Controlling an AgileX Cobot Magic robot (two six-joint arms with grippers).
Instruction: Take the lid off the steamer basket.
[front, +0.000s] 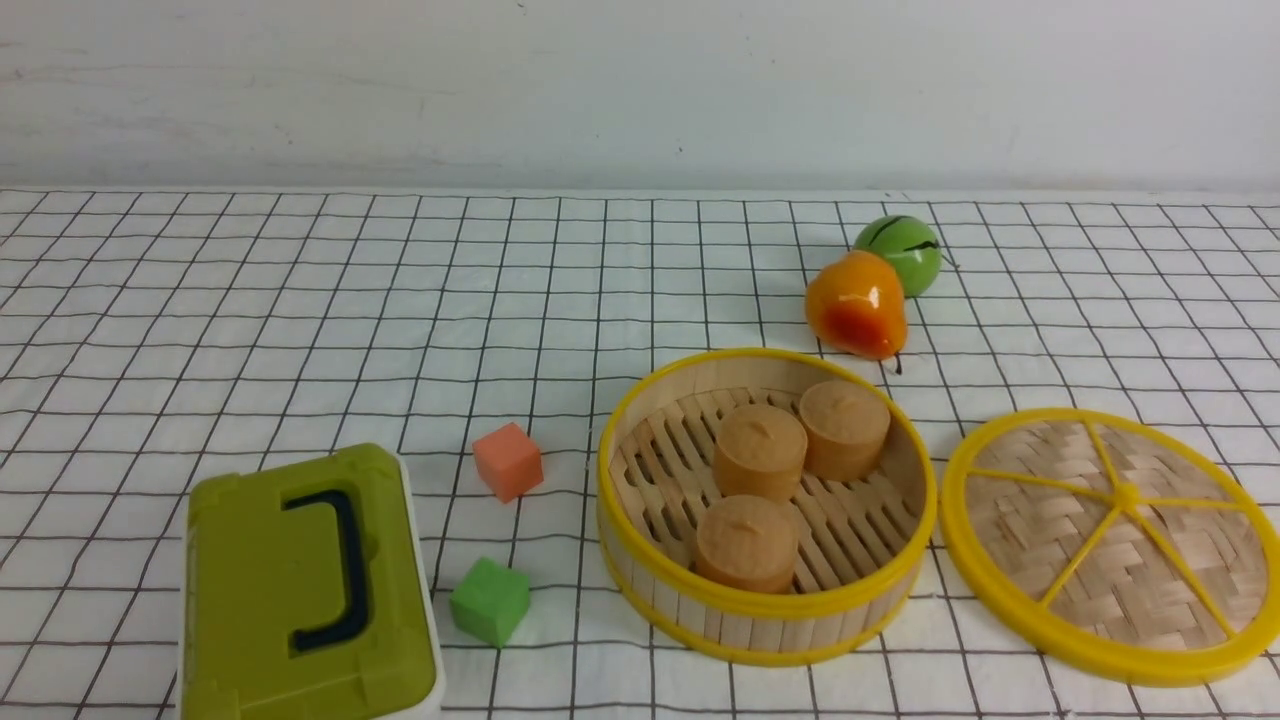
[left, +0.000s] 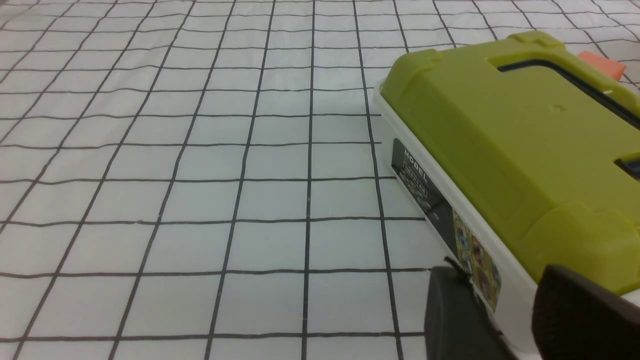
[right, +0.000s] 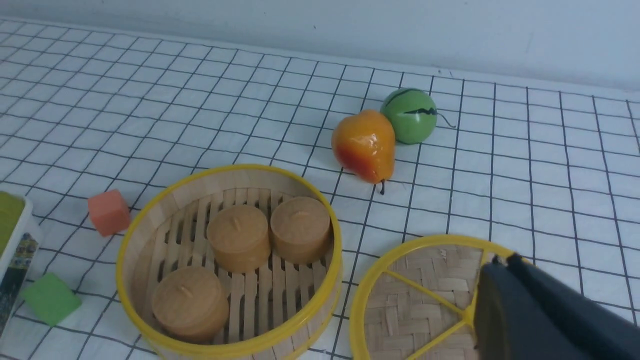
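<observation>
Lid (front: 1115, 540), a flat round woven-bamboo disc w/ yellow plastic rim & yellow spokes, is off and lies flat on the tabletop (front: 300, 300) (white cloth, black grid). It sits just beside the steamer basket (front: 760, 625) on the robot's R side. Can't tell if the rims touch.

The basket is a round shallow tub of tan bamboo slats w/ yellow top & bottom rims. It stands open & upright, front-centre. Inside on the slatted floor are 3 tan cylinder-shaped buns (front: 760, 450): 2 side by side & touching toward the back, 1 nearer the front.

Behind the basket is a glossy orange pear-shaped fruit (front: 857, 305). It touches a green round fruit w/ dark stripes (front: 900, 253) that lies further back.

To the L of the basket are an orange foam cube (front: 508, 460) & a green foam cube (front: 490, 600), apart from each other, the green one nearer the front. An olive-green rectangular box w/ dark handle (front: 270, 600) is at front L, just beside the green cube.

L pincer (left: 497, 280): dark fingers (left: 455, 315) spread, close by the box's white side wall. Contact w/ the box not clear.

R pincer (right: 505, 260): fingers pressed together w/ no gap seen, pinching nothing. In the wrist view it overlaps the lid's near part. Can't tell if it touches the lid.
</observation>
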